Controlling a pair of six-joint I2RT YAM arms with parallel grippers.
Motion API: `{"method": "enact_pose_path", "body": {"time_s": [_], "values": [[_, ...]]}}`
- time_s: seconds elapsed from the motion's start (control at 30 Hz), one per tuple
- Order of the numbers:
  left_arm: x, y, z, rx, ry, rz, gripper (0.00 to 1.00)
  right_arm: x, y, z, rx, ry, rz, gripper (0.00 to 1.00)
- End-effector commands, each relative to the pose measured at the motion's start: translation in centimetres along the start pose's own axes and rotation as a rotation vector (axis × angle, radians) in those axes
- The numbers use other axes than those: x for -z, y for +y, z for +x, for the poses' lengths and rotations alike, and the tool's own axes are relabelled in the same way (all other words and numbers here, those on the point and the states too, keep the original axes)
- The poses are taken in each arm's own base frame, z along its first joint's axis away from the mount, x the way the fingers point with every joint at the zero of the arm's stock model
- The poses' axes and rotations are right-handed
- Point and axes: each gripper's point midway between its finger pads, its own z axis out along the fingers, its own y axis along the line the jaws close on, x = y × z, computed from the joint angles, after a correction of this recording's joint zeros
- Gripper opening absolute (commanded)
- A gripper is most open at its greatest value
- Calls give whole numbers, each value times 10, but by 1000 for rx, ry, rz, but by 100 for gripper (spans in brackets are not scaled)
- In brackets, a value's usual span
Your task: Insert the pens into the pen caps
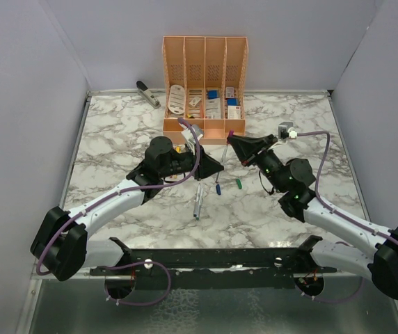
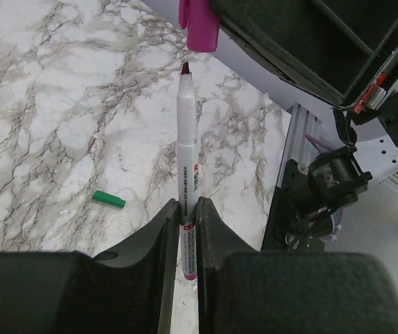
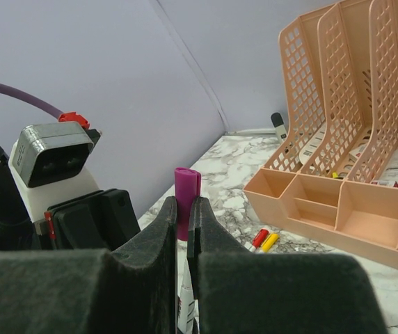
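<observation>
one pen (image 2: 187,139) held; one cap (image 2: 199,24) held

Organizer (image 1: 204,83) on counter (image 1: 115,139) at 12 o'clock; stapler (image 1: 147,93) at its 9 o'clock. Centre: right tool (image 1: 230,141), with cap (image 3: 185,191), at 1 o'clock of left tool (image 1: 220,167), with pen (image 2: 187,125). Loose pens (image 1: 197,202) at 7 o'clock, loose caps (image 1: 240,184) 5 o'clock.

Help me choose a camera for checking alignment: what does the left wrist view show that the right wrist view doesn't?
Left wrist only: the left gripper clamping the pen, its tip just short of the magenta cap, and a green cap on the table. Right wrist only: most of the peach organizer. Both: the right gripper pinching the magenta cap.
</observation>
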Motion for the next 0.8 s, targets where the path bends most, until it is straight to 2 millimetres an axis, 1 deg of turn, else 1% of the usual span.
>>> {"method": "enact_pose_path", "body": {"time_s": [0.0,0.2,0.47,0.67,0.77], "values": [[0,-13,-10,-28,-25,54,0,0,2,1,15,-5,-21,1],[-1,-15,-11,-38,-26,63,0,-1,-1,4,26,0,-13,1],[-2,-12,-11,-38,-26,52,0,-2,-3,6,33,7,-7,1],[-3,-8,-10,-37,-26,39,0,-2,-3,2,36,-4,-2,1],[-5,-6,-6,-32,-16,37,0,-3,-4,0,39,-11,4,1]]}}
